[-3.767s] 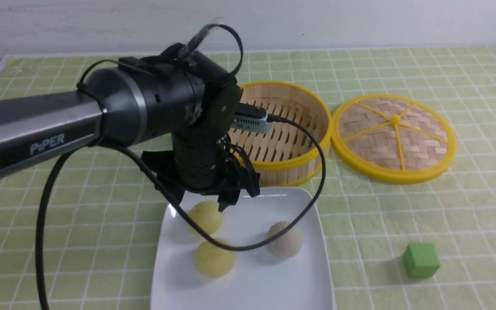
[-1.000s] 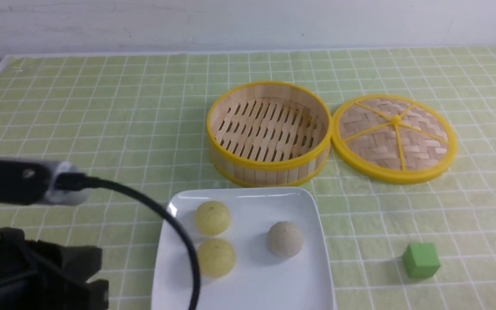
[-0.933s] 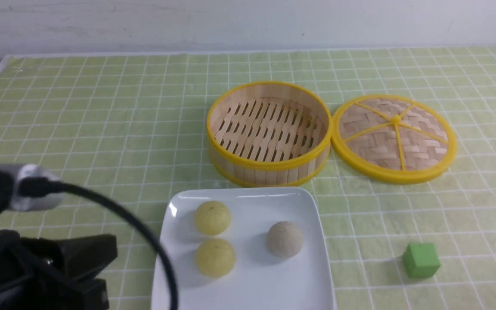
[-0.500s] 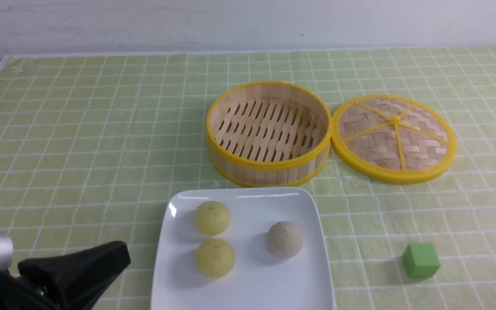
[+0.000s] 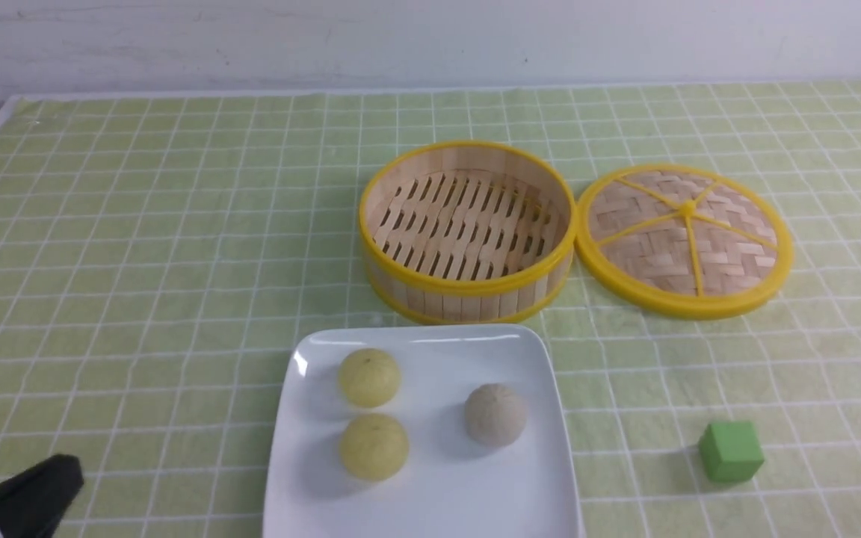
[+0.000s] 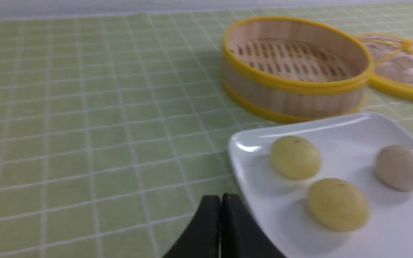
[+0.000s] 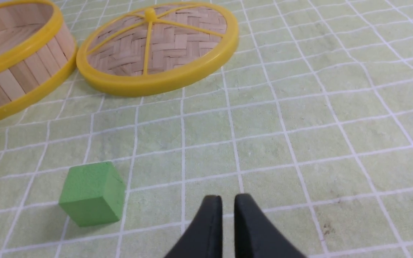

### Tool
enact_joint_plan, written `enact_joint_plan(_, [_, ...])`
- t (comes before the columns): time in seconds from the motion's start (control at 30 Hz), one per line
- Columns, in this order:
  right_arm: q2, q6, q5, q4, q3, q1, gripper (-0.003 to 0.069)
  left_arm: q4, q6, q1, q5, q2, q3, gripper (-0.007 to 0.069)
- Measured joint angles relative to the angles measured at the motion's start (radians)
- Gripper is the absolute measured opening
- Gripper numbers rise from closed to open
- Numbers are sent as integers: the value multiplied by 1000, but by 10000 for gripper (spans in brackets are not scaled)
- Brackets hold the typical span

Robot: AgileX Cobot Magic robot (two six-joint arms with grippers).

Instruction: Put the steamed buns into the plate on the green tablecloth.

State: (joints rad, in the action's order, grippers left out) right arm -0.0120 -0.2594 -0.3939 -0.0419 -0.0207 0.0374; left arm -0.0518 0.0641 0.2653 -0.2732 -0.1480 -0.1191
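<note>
Three steamed buns lie in the white square plate (image 5: pixel 438 497) on the green tablecloth (image 5: pixel 176 224): two pale yellow ones (image 5: pixel 369 377) (image 5: pixel 374 447) and a greyish-beige one (image 5: pixel 495 415). My left gripper (image 6: pixel 221 197) is shut and empty, its tip high over the cloth well left of the plate. In the front view only the left gripper's black tip (image 5: pixel 57 482) shows at the bottom left corner. My right gripper (image 7: pixel 228 199) hangs over bare cloth to the right of a green cube (image 7: pixel 91 193), its jaws a narrow slit apart with nothing between.
A round bamboo steamer basket (image 5: pixel 468 288) with a yellow rim stands empty behind the plate. Its woven lid (image 5: pixel 684 239) lies flat to the basket's right. The green cube (image 5: pixel 731 450) sits on the cloth right of the plate.
My left arm has drawn back from above the plate toward the bottom left and has almost left the front view. The buns, the plate and the steamer have not moved.
</note>
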Motion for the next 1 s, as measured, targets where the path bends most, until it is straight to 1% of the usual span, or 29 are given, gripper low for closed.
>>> enact_joint_plan(0.03, [0,0,0,0,0,0,76,7,-19,-56,3,22,25,31])
enact_joint_plan(0.1, [0,0,0,0,0,0,78,14,-23,-152,8,56,74,33])
enact_joint_plan(0.2, [0,0,0,0,0,0,81,0,20,-239,-12,116,136,35])
enact_joint_plan(0.43, [0,0,0,0,0,0,83,-48,57,-248,-77,159,147,36])
enact_joint_plan(0.9, [0,0,-1,0,0,0,100,-49,58,-249,-90,159,145,52])
enact_joint_plan(1.0, [0,0,-1,0,0,0,104,-49,59,-265,-91,159,145,53])
